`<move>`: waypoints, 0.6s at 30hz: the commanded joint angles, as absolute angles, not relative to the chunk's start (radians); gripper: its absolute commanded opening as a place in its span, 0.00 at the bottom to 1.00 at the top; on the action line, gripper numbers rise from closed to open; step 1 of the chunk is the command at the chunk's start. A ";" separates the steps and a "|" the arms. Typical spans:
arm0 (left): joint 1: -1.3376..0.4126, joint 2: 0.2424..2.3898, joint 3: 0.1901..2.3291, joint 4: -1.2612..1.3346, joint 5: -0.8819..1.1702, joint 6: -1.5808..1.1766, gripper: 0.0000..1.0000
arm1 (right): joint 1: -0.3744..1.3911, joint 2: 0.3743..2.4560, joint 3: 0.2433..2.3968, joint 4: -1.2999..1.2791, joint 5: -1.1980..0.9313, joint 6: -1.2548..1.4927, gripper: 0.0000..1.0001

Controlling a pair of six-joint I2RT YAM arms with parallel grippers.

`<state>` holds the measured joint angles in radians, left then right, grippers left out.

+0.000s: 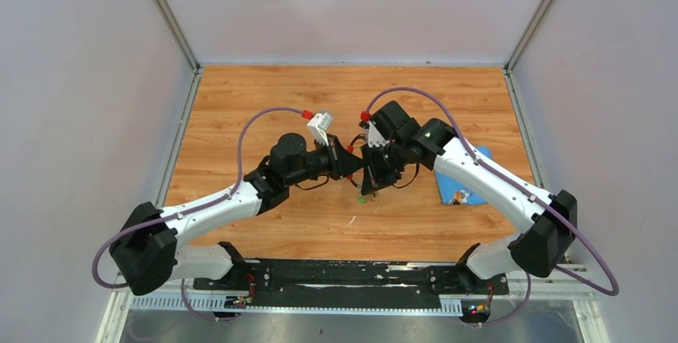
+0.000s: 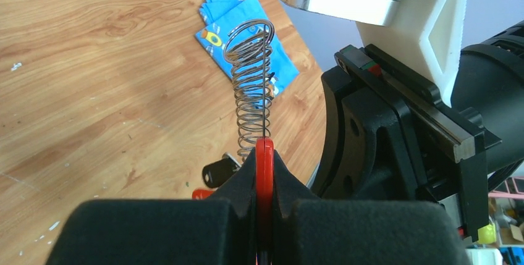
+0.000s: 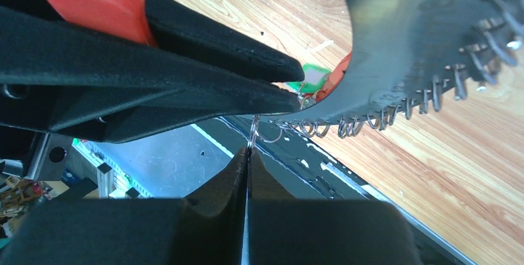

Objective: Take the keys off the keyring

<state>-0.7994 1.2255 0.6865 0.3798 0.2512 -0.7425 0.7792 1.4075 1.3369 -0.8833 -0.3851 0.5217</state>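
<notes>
The keyring [image 2: 250,67] is a silvery coiled wire ring with a flat red part [image 2: 264,166]. My left gripper [image 2: 264,154] is shut on that red part, and the coil rises beyond its tips. Under them hang a dark-capped key [image 2: 217,171] and a red cap [image 2: 201,194]. My right gripper [image 3: 248,154] is shut on a thin wire loop at the end of the coil [image 3: 383,113], right beside a green-capped key [image 3: 314,77]. In the top view both grippers [image 1: 356,169] [image 1: 369,173] meet tip to tip above the table's middle, with something green [image 1: 361,197] below them.
A blue cloth piece [image 1: 470,185] lies on the wooden table at the right, under the right forearm, with a cartoon pattern printed [image 1: 458,197] on it. Purple cables [image 1: 248,139] arch over both arms. The black base rail [image 1: 344,275] runs along the near edge.
</notes>
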 commanded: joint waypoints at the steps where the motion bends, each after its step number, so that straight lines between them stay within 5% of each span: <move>1: -0.816 1.250 0.706 0.365 0.338 -0.747 0.00 | 0.761 1.379 1.393 -0.886 -0.302 0.495 0.01; 18: -0.815 1.310 0.720 0.437 0.372 -1.064 0.00 | 0.762 1.238 1.361 -0.780 -0.119 0.510 0.09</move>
<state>-0.8085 1.3159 0.7105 0.3687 0.3637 -0.9272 0.7723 1.2697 1.3476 -0.8082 -0.1776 0.5137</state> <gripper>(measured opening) 0.028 0.075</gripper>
